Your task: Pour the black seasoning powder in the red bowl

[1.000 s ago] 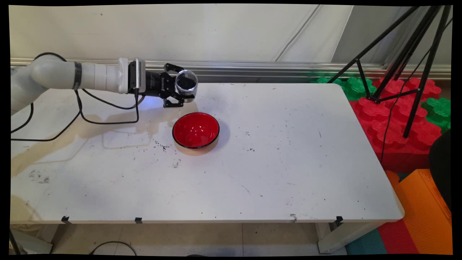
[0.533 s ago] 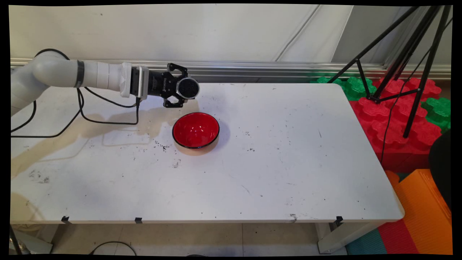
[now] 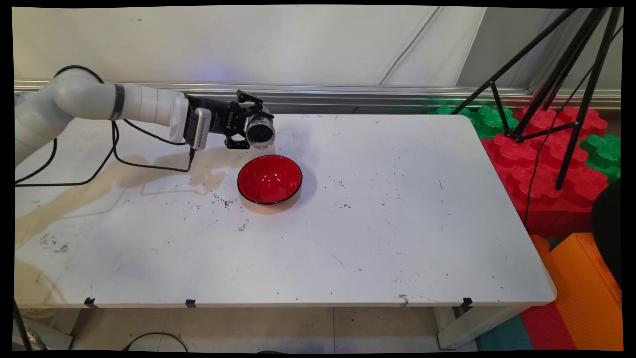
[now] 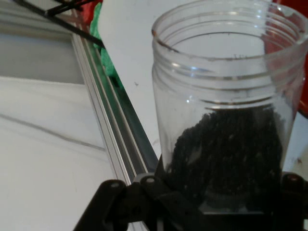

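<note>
Left of centre over the white table (image 3: 377,238), about 11 o'clock from the red bowl (image 3: 269,179), the black gripper (image 3: 251,130) hangs above the tabletop clenched on a clear plastic jar (image 3: 260,132) partly filled with small black grains (image 4: 226,154). Compared with half a second ago and a second ago, the wrist has rolled further: the jar's mouth, which faced up and toward the camera, now tips down toward 5 o'clock, and the hand has dropped slightly. The bowl has not moved and looks empty, glossy red inside; no grains are seen falling or landing in it. The jar sits just beyond the bowl's far rim, not over its centre, and is apart from it. Scattered dark specks (image 3: 221,201) lie on the table at 9 o'clock of the bowl, same as in the older frames. The main view gives the layout: arm coming in from the left with black cables (image 3: 149,164) drooping, bowl near mid-table, a tripod (image 3: 556,84) and red and green foam blocks (image 3: 546,149) off the table's right end. It can't show the fill level. The hand view does: open threaded mouth, no lid, grains heaped in the lower part of the jar near the linkage, none reaching the neck; a sliver of red shows at the right edge behind the jar. The pads themselves are hidden behind the jar there.
</note>
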`<state>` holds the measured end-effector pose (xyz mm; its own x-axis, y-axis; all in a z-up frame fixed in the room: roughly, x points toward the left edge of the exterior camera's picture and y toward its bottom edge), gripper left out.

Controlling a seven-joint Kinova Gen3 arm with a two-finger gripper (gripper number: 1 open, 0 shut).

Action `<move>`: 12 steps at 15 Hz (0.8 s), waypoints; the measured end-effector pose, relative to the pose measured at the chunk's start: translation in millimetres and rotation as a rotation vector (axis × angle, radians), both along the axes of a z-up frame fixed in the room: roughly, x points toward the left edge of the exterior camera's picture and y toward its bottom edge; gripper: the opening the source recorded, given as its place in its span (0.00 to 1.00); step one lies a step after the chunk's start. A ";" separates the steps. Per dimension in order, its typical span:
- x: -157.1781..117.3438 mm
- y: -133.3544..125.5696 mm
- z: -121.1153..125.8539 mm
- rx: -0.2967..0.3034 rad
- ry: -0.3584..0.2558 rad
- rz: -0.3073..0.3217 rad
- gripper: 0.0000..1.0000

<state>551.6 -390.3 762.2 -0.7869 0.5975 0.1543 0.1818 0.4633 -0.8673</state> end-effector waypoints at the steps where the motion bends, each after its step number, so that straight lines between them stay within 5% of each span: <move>1: -0.8 -1.5 -1.0 -0.020 -0.030 -0.015 0.00; 12: -13.6 -11.7 -3.0 -0.237 -0.298 -0.179 0.00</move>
<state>538.0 -402.0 759.1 -0.6568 0.7203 -0.2230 0.5005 0.1952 -0.8434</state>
